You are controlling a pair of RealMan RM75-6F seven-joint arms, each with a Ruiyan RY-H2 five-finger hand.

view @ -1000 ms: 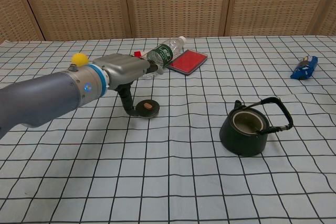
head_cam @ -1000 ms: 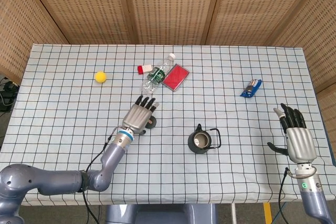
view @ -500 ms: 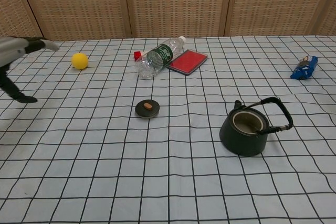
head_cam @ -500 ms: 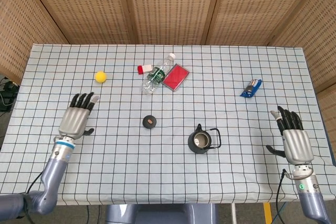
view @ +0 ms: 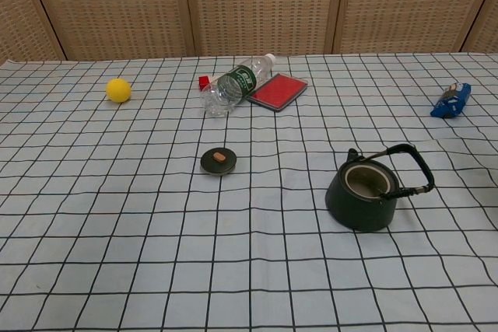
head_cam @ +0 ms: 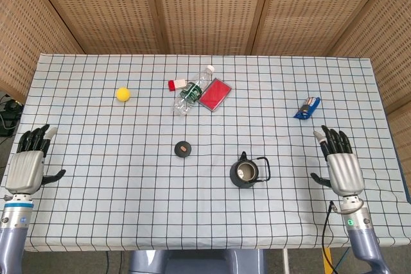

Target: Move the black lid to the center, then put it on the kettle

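- A second ago my left hand (head_cam: 26, 163) was right over the black lid (head_cam: 183, 149), and now I have pulled it all the way back to the left edge of the table (head_cam: 96, 210)
- That hand holds nothing, and its fingers are out and a little apart
- The black lid lies flat on the checked cloth near the middle of the table, with its small brown knob facing up, and it looks like the same spot as a second ago
- So I think the first part of my job, getting the lid to the center, is done
- The kettle (head_cam: 246, 172) stands upright, near the lid but not touching it, off toward my right side, with its top open and its handle tipped to one side
- The lid is not on the kettle yet, so that part is left to do
- My right hand (head_cam: 339, 165) has slid a little inward along the right edge of the table, and it also holds nothing, with its fingers straight and a bit spread
- The chest view shows the lid and the kettle, but neither hand
- I guess my right hand should take the lid next, since it is on the kettle's side
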